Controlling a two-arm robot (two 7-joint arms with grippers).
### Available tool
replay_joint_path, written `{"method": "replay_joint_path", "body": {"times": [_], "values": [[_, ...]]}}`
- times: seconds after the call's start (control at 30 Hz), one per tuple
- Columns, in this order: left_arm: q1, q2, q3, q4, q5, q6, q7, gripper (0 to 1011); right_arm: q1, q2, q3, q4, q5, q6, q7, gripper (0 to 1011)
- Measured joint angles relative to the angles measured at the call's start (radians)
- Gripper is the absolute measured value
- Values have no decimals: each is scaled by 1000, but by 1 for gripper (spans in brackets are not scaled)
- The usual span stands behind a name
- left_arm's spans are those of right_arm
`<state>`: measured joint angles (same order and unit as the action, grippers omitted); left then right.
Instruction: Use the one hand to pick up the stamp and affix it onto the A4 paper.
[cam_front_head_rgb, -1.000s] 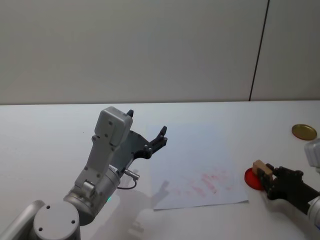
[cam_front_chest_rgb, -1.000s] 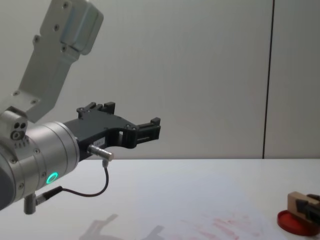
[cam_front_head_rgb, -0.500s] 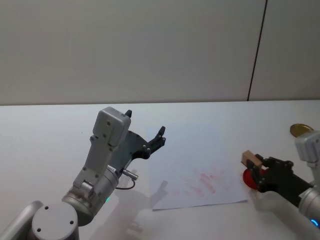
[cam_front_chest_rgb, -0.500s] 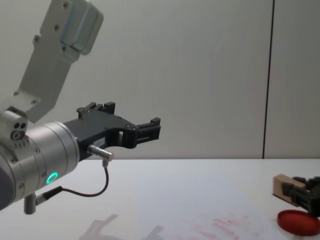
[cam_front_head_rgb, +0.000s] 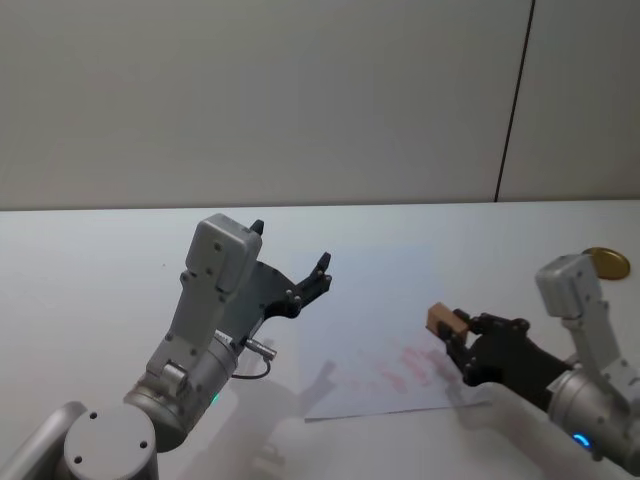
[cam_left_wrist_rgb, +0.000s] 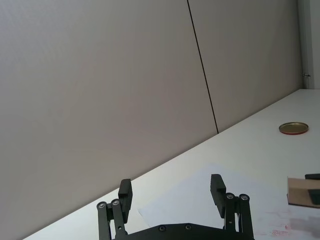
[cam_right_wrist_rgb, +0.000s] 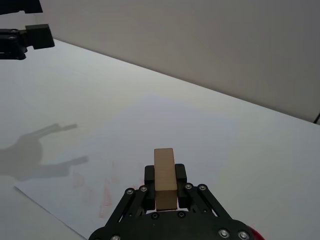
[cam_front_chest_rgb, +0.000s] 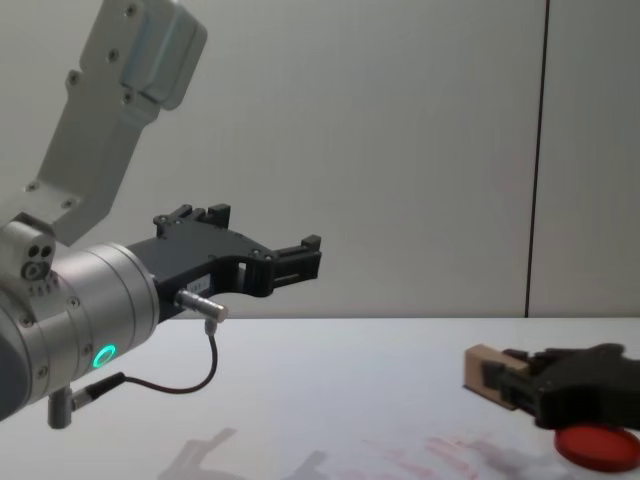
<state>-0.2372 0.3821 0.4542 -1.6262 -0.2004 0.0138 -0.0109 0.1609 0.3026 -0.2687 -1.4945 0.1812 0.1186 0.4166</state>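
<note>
Right tool (cam_front_head_rgb: 458, 338) is clamping the stamp (cam_front_head_rgb: 445, 320) between its fingertips, the wooden block sticking out past the tips in the right wrist view. Change noted: a second ago this tool was sitting at the ink pad (cam_front_chest_rgb: 597, 446) on the right of the worktop (cam_front_head_rgb: 90, 260), with the stamp at the red disc; half a second ago it was lifting away; now it is carrying the stamp leftward, and the block is hanging over the right part of the paper (cam_front_head_rgb: 380, 290), above the smudged red prints. From the chest view the stamp is riding clear of the sheet, not touching it. Reading for the task: pickup is done and inking appears done; the carry to the sheet is nearly finished, and the press down onto the paper is not yet made. Next move probably calls for a descent with the inked face flat to the sheet. Left tool (cam_front_head_rgb: 292, 248) is holding raised over the left edge of the paper, fingers spread wide and gripping nothing, unchanged across the second. Containers: nothing here is holding anything. The ink pad is lying uncovered behind the right tool, and a gold lid (cam_front_head_rgb: 608, 262) is lying flat far right on the worktop with nothing on it.
</note>
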Motion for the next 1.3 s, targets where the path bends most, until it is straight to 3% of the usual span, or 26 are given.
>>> {"method": "replay_joint_path", "body": {"times": [0.6, 1.3], "values": [[0, 0, 0, 0, 0, 0, 0, 993, 51, -71, -57, 81, -25, 32, 25, 219], [0, 0, 0, 0, 0, 0, 0, 993, 70, -94, -82, 130, -43, 56, 39, 219]]}}
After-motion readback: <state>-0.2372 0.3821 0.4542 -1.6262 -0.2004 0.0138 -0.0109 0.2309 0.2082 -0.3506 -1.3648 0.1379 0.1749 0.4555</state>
